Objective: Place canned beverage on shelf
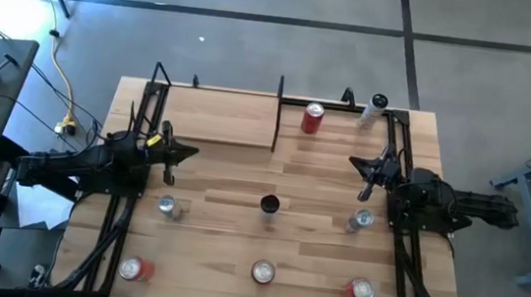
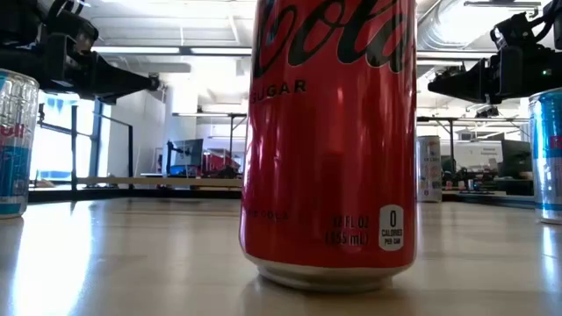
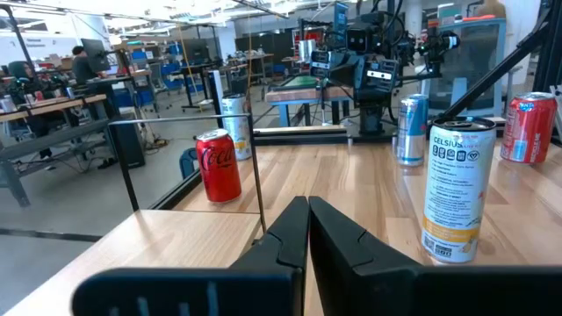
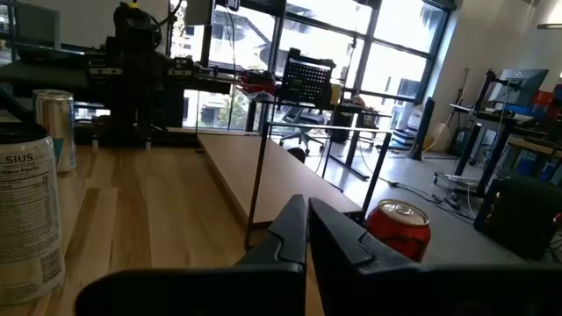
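Observation:
The shelf (image 1: 220, 114), a pale wood platform with a thin upright end panel and a black frame, stands at the table's far left; it also shows in the right wrist view (image 4: 255, 167). A red can (image 1: 312, 119) stands upright on the table just right of the end panel. A Celsius can (image 1: 269, 205) stands at the table's middle. My left gripper (image 1: 169, 163) is shut and empty, hovering near the shelf's near left corner. My right gripper (image 1: 369, 179) is shut and empty at the table's right. Both wrist views show the fingers closed together: left (image 3: 307, 230), right (image 4: 307, 230).
Silver cans stand at the left (image 1: 168, 207) and right (image 1: 362, 220) of the middle row. Three cans stand along the near edge: red (image 1: 136, 269), centre (image 1: 262, 272), red (image 1: 361, 291). A pale can (image 1: 376, 109) stands at the far right. The centre can (image 2: 329, 140) fills the low view.

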